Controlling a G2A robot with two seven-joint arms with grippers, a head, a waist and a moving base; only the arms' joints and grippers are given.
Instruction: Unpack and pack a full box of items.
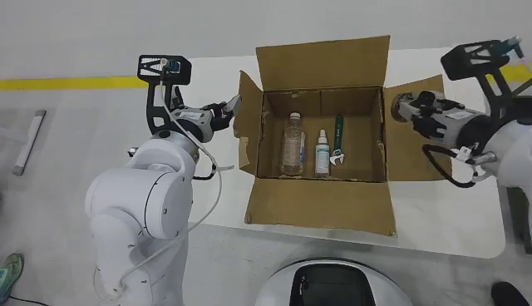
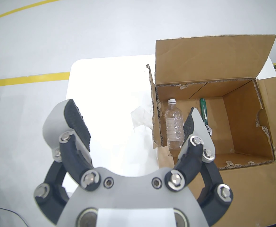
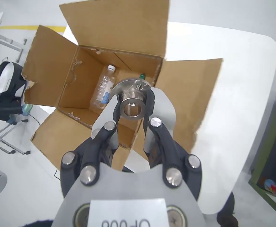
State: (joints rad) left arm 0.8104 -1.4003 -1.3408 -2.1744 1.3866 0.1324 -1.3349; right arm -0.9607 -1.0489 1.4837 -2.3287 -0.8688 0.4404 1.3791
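The box [image 1: 320, 206] stands open at the middle of the table [image 1: 449, 223], with all four flaps folded outward. The edges of the side flaps are torn.

Three items lie flat on the box floor, side by side and parallel:
- A clear bottle [image 1: 292, 144] lies nearest the left wall, cap toward the far wall.
- A white bottle [image 1: 322, 155] lies just beside it, cap toward the far wall.
- A wrench [image 1: 338, 140] with a green handle lies just to the right of the white bottle, its head toward the near wall.

The left gripper [image 2: 132, 109] is outside the box, just beside the left flap and above the table. Its fingers are spread wide apart and hold nothing.

The right gripper [image 3: 132, 100] is above the right flap, just outside the right wall. Its fingers are clamped on a flange [image 3: 131, 113], a short steel sleeve with a round plate at its far end. The bore of the sleeve faces the wrist camera.
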